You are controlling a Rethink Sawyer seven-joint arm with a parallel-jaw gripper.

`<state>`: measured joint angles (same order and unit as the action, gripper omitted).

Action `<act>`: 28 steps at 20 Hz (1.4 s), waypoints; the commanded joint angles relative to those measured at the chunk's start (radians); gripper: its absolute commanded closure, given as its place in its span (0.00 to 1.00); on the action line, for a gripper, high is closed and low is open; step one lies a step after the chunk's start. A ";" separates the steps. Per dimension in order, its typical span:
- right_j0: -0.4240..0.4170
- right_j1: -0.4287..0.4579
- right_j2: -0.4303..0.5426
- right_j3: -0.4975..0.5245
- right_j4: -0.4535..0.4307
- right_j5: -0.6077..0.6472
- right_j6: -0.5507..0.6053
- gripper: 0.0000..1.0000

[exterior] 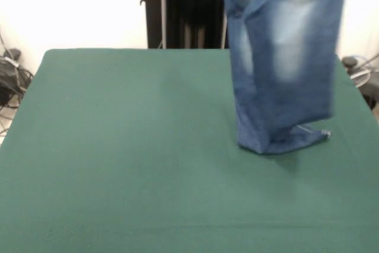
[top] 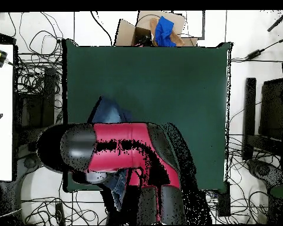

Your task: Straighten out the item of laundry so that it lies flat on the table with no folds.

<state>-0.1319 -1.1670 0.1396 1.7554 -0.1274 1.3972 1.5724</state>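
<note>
Front view shows the jeans [exterior: 284, 57] hanging up in the air on the right side of the desk [exterior: 118, 146]. Waist end is up at the top edge of the pic, w/ the orange-stitched pockets just showing. Legs hang down, and only the hems touch the green cloth, bent over in a little pile. The denim looks a bit smeared, so it's prob swinging.

Overhead view shows the red and black arm [top: 117, 154] reaching over the desk from the bottom, w/ a bit of blue denim poking out above it and below it. The arm hides most of the jeans there.

Fingers: they're clenched on the jeans. Something must hold the waist up.

What could go wrong:
- If the jeans drop straight down now, the legs crumple on the bent hems and make more folds.
- Legs hang close together, so one may land on top of the other.
- Swinging cloth may land crooked or twisted.
- Jeans sit near the desk's side edge, so a pull that way could slide them off.
</note>
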 commanded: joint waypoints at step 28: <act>-0.174 0.366 0.135 -0.131 0.003 -0.492 -0.154 1.00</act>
<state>-0.2043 -0.9063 0.1770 1.5230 -0.0746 1.0664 1.5890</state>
